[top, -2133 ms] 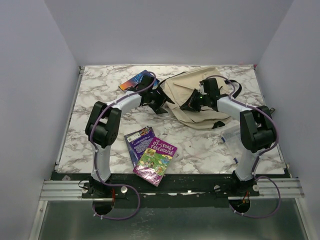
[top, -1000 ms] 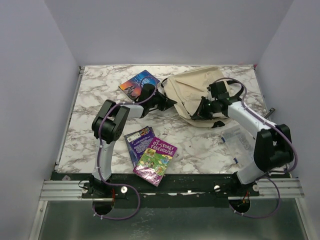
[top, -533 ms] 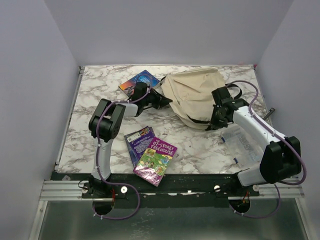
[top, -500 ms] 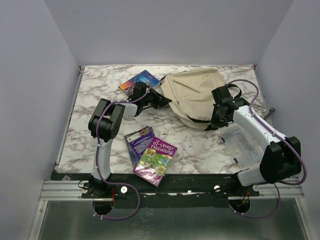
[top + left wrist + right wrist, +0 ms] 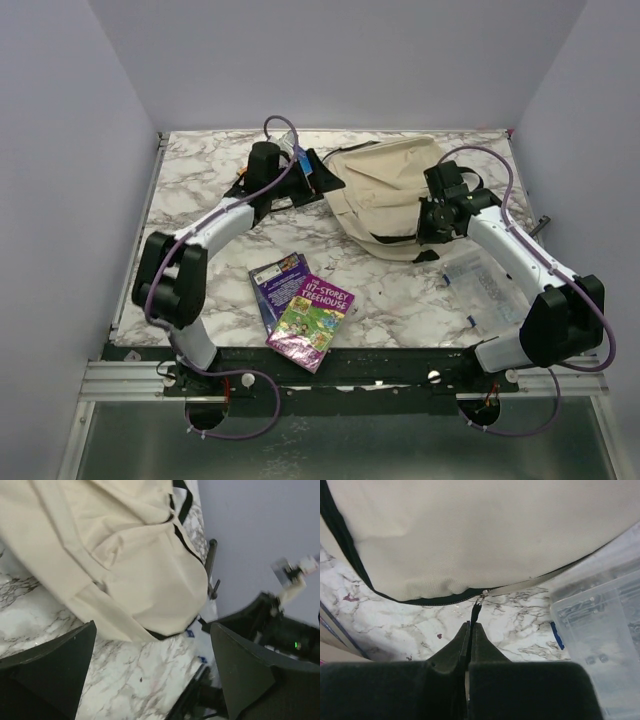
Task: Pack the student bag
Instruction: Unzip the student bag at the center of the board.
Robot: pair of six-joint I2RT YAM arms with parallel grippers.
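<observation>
L gripper (image 5: 152,626): fingers wide apart, student bag (image 5: 125,555) ahead at 12 o'clock. R gripper (image 5: 470,626): fingers together, clamped on zip pull (image 5: 475,612) at 12.

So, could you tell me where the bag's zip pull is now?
In the right wrist view it sits mid-frame: the zip pull hangs from the bag's lower edge, pinched in the right tool, with the clear box to its right.
</observation>
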